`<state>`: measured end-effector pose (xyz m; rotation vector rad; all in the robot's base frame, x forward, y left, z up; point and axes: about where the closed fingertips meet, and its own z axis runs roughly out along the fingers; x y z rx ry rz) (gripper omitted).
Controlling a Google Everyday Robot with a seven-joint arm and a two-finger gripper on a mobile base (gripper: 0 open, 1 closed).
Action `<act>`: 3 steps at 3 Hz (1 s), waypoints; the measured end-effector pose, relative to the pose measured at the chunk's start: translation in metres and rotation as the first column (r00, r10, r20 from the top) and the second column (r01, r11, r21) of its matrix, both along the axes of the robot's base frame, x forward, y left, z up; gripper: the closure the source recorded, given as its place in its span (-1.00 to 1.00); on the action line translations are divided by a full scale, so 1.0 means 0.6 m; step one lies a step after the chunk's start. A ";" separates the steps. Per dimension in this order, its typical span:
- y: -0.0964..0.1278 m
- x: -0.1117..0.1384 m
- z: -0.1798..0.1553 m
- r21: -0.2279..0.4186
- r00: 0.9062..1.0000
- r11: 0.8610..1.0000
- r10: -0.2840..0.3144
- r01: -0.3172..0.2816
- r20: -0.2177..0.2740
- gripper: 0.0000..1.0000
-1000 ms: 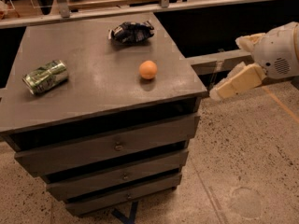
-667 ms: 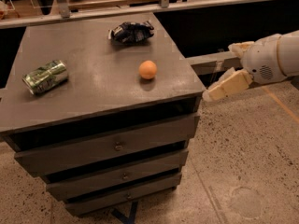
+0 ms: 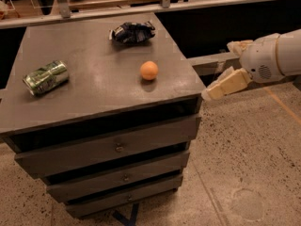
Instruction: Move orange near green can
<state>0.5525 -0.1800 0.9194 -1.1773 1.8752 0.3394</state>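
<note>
Camera view: cabinet [image 3: 94, 105] w/ a flat grey top and three drawers below, on a speckled floor. Taking the top as a clock face, the orange [image 3: 149, 70] sits at approx. 3 o'clock, a little in from the right edge, loose and touching nothing. The can [image 3: 46, 77] lies on its side at 9 o'clock, near the left edge and well apart from the orange. A dark crumpled bag [image 3: 132, 32] lies at 12 o'clock, near the back edge, beyond the orange.

The gripper [image 3: 219, 70] hangs off the cabinet at 3 o'clock, just past the right front corner and a little way above the top. One pale finger [image 3: 228, 84] points toward that corner and the second shows higher up. They look spread apart w/ nothing btwn them, though the angle makes this less than certain. No contact w/ the orange yet.

Handling, as a judgement: the orange is light, firm and smooth, so it should take a moderate squeeze w/o damage. Being round, it will roll at a nudge, and the right edge is close. A touch from one finger first could send it off. Best hold is across the widest part, pads on opposite sides, coming from above or from 3 o'clock w/ both fingers clearing it before closing. Then carry it toward 9 o'clock and set it down just beside the can w/o bumping it, since a can on its side may roll too. Release low, since a drop would start the orange rolling.
</note>
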 end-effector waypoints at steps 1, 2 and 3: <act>0.017 0.023 -0.004 -0.003 1.000 1.000 0.025 -0.025 0.013 -1.00; 0.040 0.056 -0.019 0.001 0.998 0.998 0.060 -0.060 0.002 -1.00; 0.074 0.088 -0.033 0.046 0.990 0.989 0.141 -0.140 -0.006 -1.00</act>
